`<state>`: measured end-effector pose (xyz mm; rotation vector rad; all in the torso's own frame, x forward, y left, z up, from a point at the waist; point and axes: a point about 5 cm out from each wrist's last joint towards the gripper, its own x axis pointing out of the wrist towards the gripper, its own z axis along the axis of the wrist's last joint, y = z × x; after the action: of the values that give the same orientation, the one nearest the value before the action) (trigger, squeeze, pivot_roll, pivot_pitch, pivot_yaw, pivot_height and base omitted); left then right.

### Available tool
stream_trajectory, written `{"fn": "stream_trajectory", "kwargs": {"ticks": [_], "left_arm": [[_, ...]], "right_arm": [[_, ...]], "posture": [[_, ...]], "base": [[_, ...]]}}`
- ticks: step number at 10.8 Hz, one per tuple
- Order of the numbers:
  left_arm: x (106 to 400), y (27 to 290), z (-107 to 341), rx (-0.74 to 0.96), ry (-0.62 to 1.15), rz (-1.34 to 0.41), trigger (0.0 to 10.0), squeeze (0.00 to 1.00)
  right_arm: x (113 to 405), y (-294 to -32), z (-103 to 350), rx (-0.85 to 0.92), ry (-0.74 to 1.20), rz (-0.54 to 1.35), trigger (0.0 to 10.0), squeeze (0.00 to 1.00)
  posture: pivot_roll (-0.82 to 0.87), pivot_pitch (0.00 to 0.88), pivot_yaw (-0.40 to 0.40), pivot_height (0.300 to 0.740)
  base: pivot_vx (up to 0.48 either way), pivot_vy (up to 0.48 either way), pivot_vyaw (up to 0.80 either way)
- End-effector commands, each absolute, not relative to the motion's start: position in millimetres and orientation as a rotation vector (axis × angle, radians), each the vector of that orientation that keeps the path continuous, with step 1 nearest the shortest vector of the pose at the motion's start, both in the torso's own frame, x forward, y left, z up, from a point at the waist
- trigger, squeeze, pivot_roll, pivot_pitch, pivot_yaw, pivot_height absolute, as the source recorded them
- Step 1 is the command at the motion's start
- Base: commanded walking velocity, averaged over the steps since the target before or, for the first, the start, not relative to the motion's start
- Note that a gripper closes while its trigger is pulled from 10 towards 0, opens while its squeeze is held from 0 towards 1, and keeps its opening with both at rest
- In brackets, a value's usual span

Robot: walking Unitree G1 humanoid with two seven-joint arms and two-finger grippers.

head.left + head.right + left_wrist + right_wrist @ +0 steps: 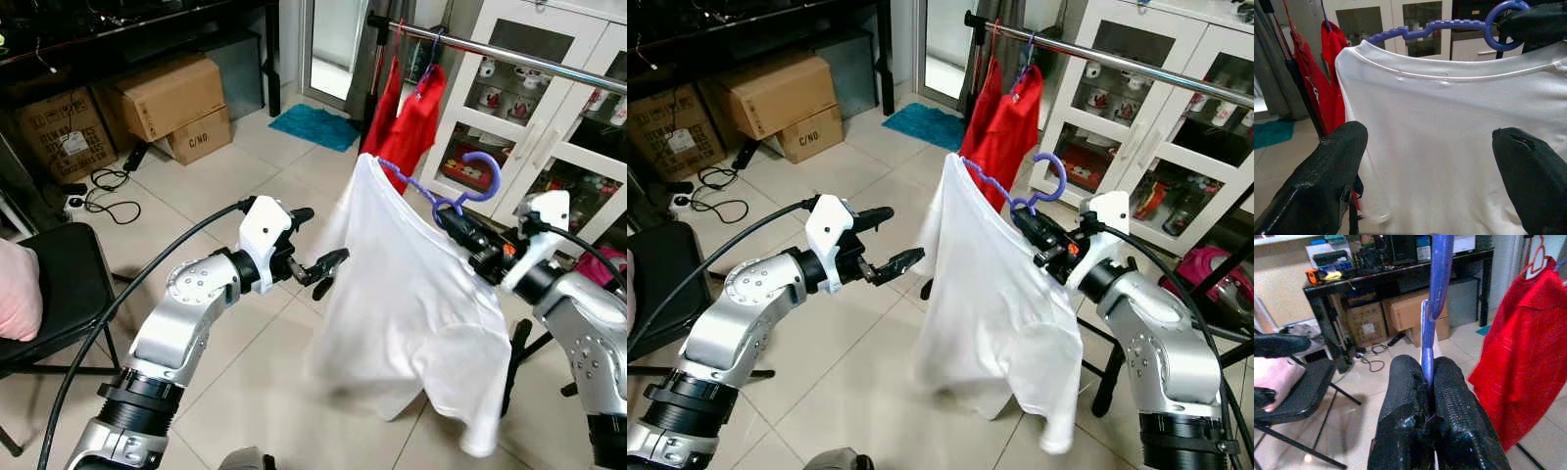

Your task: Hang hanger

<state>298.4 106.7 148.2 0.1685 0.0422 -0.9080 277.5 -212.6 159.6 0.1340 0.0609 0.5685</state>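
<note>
Silver arm segments sit nearest, and the left tool (315,245) has its black fingers spread, empty, just left of the white T-shirt (411,304). On the right, the right tool (1043,240) is pressed together on the neck of the purple hanger (1043,181), pinching it just below the hook; the hanger and shirt hang in mid-air, near but below the metal rail (1136,67) at the far right, not yet hooked on. A red garment (1004,122) already hangs from the rail.

The hanger is thin, ridged plastic with a rounded open hook; the shirt is soft, limp cotton, draped unevenly. With so narrow a pinch, the hanger could twist in the rubbery pads, turning the hook away from the smooth round rail. The lopsided shirt might also slide off one shoulder, or snag the red garment.
</note>
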Motion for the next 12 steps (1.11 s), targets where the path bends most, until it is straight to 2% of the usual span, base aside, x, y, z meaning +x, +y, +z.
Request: {"fn": "stream_trajectory", "kwargs": {"ticks": [1, 3, 8, 11, 12], "left_arm": [[298.9, 104.6, 150.3, 0.183, 0.048, -0.925, 10.0, 1.0], [297.9, 105.9, 152.0, 0.197, 0.061, -1.002, 10.0, 1.0], [318.5, 112.1, 169.5, 0.215, 0.01, -1.017, 10.0, 1.0], [331.4, 104.3, 184.8, 0.219, -0.013, -1.072, 10.0, 1.0], [336.8, 106.4, 186.0, 0.252, -0.002, -1.058, 10.0, 0.86]], "right_arm": [[274.1, -212.9, 173.4, 0.117, -0.005, 0.593, 0.0, 0.0], [266.5, -207.1, 175.4, 0.119, -0.014, 0.669, 0.0, 0.0], [264.9, -191.2, 187.9, 0.08, -0.041, 0.741, 0.0, 0.0], [261.5, -183.2, 189.6, 0.033, -0.035, 0.809, 0.0, 0.0], [263.8, -183.6, 190.4, 0.005, -0.038, 0.804, 0.0, 0.0]], "posture": [[-0.05, 0.0, -0.001, 0.74], [-0.05, 0.0, 0.014, 0.74], [-0.05, 0.0, 0.022, 0.74], [-0.05, 0.0, 0.033, 0.74], [-0.06, 0.0, 0.041, 0.74]], "base": [[0.0, 0.0, 0.0], [0.0, 0.0, 0.0], [0.0, 0.0, 0.0], [0.0, 0.0, 0.0], [0.0, 0.0, 0.0]]}}
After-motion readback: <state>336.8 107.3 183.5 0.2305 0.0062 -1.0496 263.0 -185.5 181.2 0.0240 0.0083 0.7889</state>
